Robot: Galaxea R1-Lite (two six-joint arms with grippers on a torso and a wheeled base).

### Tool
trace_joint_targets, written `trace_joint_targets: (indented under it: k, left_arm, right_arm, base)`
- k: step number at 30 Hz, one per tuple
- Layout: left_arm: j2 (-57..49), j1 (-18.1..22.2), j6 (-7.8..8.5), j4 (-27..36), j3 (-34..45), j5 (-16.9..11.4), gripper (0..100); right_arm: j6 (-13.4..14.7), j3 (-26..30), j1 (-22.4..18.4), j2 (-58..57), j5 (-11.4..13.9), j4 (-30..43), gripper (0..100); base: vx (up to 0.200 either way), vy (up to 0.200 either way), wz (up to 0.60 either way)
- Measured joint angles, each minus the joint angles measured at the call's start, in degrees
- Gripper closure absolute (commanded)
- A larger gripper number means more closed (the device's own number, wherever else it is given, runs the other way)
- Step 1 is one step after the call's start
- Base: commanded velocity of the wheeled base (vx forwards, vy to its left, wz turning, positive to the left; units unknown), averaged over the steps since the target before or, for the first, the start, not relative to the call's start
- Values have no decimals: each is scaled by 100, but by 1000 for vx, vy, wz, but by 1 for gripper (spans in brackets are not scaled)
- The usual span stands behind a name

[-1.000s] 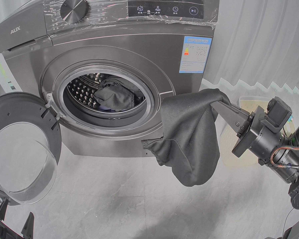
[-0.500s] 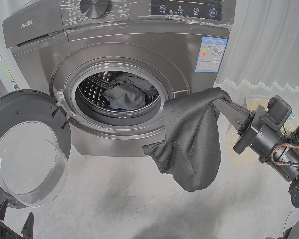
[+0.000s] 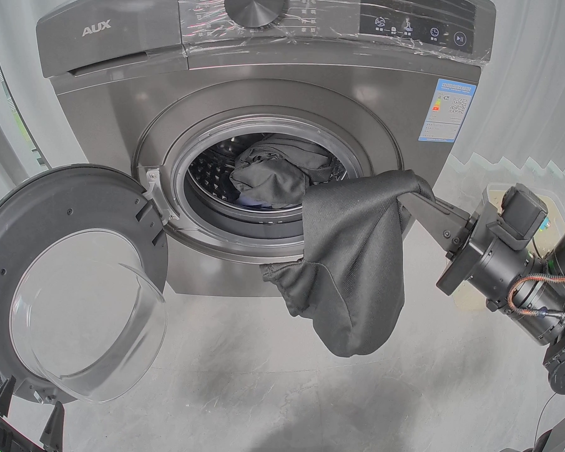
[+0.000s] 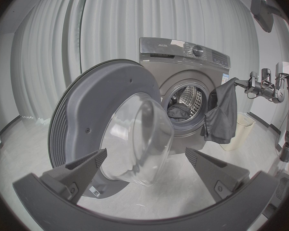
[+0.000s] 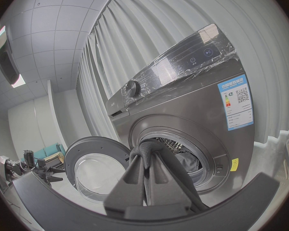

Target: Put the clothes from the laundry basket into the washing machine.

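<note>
A grey front-loading washing machine [image 3: 263,89] stands with its round door [image 3: 69,271] swung wide to the left. Dark clothes [image 3: 276,174] lie inside the drum. My right gripper [image 3: 414,197] is shut on a dark grey garment [image 3: 351,265], which hangs in front of the right rim of the drum opening and above the floor. The right wrist view has the same garment [image 5: 152,149] pinched in that gripper [image 5: 147,159], with the drum just behind it. My left gripper [image 3: 31,397] is open and low, near the bottom of the door, with nothing in it [image 4: 145,151].
A cream laundry basket [image 4: 240,132] stands on the floor to the right of the machine, behind my right arm [image 3: 515,265]. Pale curtains hang behind the machine. Open grey floor [image 3: 232,378] lies in front of it.
The whole head view has shifted, so the camera moved. The held garment now overlaps the right rim of the drum opening more than before.
</note>
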Motion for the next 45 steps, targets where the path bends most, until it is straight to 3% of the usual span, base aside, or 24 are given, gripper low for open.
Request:
trace_joint_targets:
  k: [6,12,18,23,30,35,39,42,44,45]
  left_arm:
    - [0,11,24,-2,0,1,0]
    - [0,16,229,-7,0,11,0]
    - [0,16,216,0,0,-7,0]
    - [0,16,325,-45,0,-128,0]
    - [0,16,324,-67,0,-163,0]
    - [1,29,89,-373,-168,-189,0]
    - [166,41,-66,-555,-772,-467,0]
    - [538,38,-104,-639,-1163,-1113,0]
    - [968,38,-65,-727,-1285,-1675,0]
    - [1119,38,-38,-768,-1304,-1818,0]
  right_arm:
    - [-7,24,11,6,0,17,100]
    - [-66,2,90,61,9,22,100]
    - [-62,-190,322,233,-11,-68,100]
    - [-13,-485,421,496,-169,-265,100]
    - [83,-1001,534,861,-317,-432,100]
    - [88,-1141,560,994,-352,-433,100]
    - [88,-1193,580,1046,-356,-422,100]
    - [90,-1246,592,1086,-358,-422,100]
    - [96,-1285,601,1119,-361,-424,100]
    - [96,-1301,606,1130,-361,-429,100]
  base:
    - [0,0,0]
    - [0,0,0]
    - [0,0,0]
    - [0,0,0]
    - [0,0,0]
    - [0,0,0]
    - [0,0,0]
    - [0,0,0]
    - [0,0,0]
    - [0,0,0]
